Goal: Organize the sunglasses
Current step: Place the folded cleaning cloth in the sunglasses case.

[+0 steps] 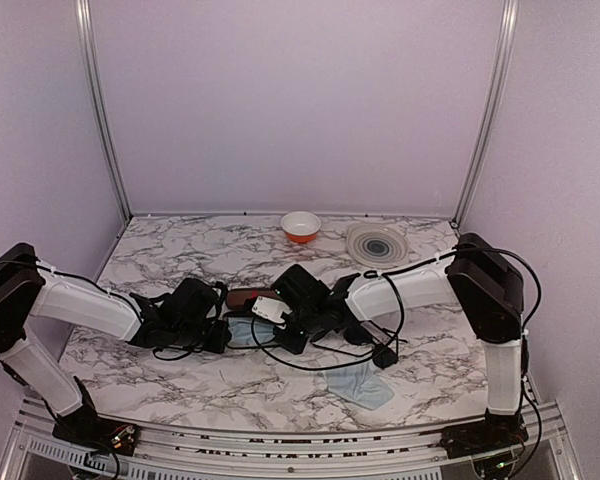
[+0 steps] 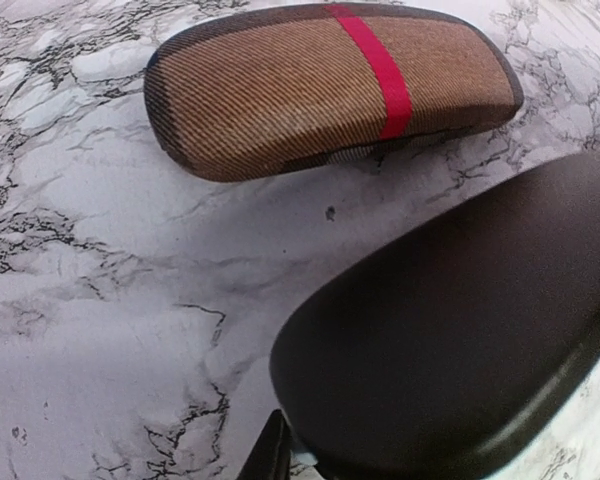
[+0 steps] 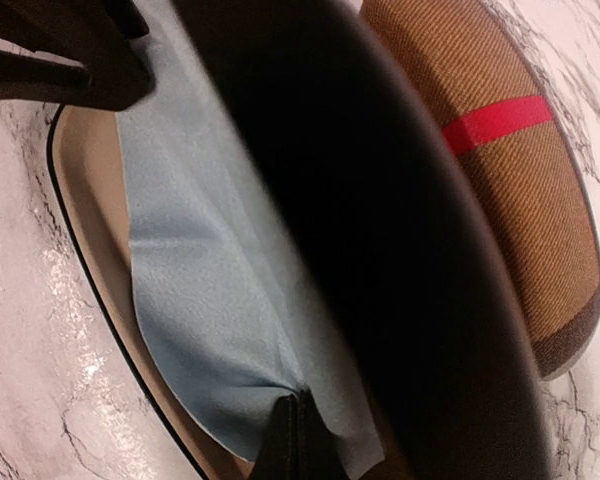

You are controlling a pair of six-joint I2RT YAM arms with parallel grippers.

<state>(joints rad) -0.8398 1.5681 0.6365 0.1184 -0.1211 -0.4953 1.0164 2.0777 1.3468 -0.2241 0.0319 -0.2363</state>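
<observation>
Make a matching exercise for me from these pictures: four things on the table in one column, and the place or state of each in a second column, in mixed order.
Things
1. glossy black oblong case
2. brown plaid case with a red stripe
3. small orange bowl, white inside
4. round grey plate with dark rings

Place or state
a. at the back right of the marble table
b. closed, lying flat
c. open, with a light blue cloth inside
d. at the back, in the middle

Pairs: 1-c, 2-b, 3-d, 4-a
</observation>
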